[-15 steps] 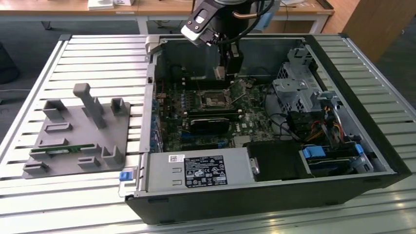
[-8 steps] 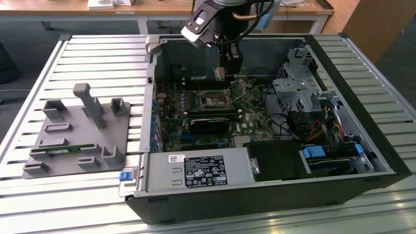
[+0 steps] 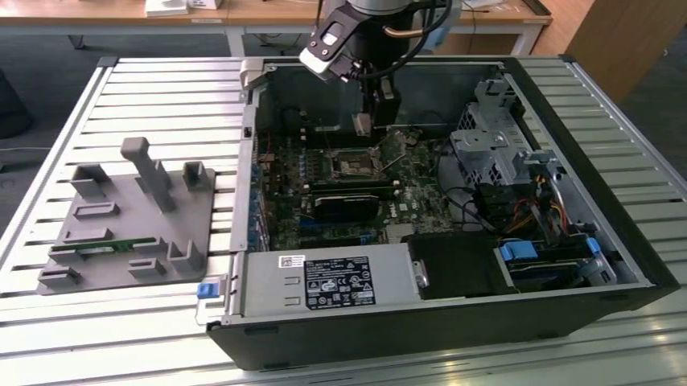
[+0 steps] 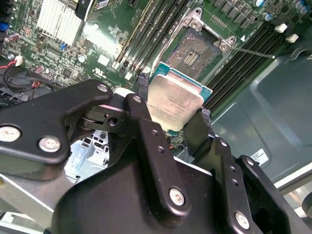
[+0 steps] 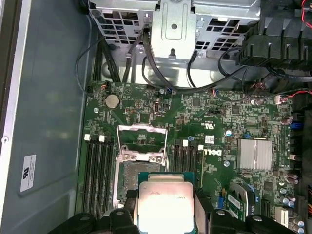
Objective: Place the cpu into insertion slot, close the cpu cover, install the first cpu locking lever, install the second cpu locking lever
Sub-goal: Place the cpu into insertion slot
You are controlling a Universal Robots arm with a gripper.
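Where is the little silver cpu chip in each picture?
Exterior view: the cpu is the pale bit at the end effector tip, above the insertion slot.
Second wrist view: the cpu sits pinched between black fingers, insertion slot beyond it.
First wrist view: the cpu overlaps the insertion slot's near edge.
Shared landmark: the insertion slot.
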